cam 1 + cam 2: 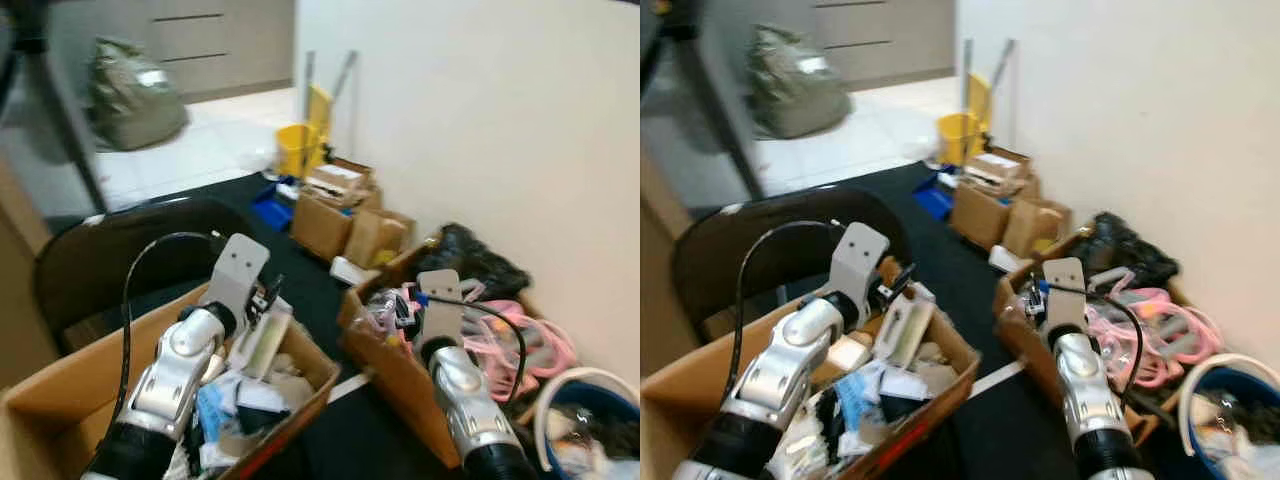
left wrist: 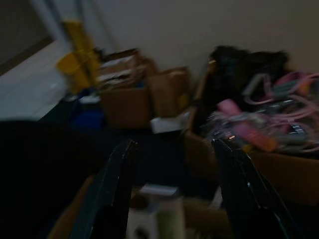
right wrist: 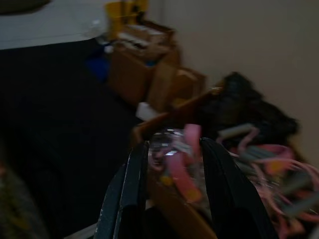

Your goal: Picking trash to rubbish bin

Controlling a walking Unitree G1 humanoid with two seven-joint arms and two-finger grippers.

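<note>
Right now my left gripper (image 2: 172,191) hovers with its fingers spread and empty over the near cardboard box (image 1: 60,385) at my left, which is heaped with paper scraps, blue wrappers and a pale flat packet (image 1: 262,340); I take that heap for the trash. My right gripper (image 3: 169,194) is likewise parted and holds nothing, aimed at the second box (image 1: 385,365) at my right, the one stuffed with pink looped tubes and a black bag (image 1: 478,255). To do this well, I judge I should pick one loose piece lying on top, bring the spread fingers down either side of it, and close only once it sits between the pads; the clutter is tangled, so a deep grab might drag neighbours along. I cannot make out a rubbish bin for certain: a blue tub with a white rim (image 1: 590,400) stands at my far right, and a yellow bucket (image 1: 297,148) by the wall further off. Counting: two grippers, two big boxes close by, a cluster of smaller cartons (image 1: 340,215) beyond whose number I cannot tell, one dark chair (image 1: 110,255), one grey-green sack (image 1: 135,95) on the tiles.
</note>
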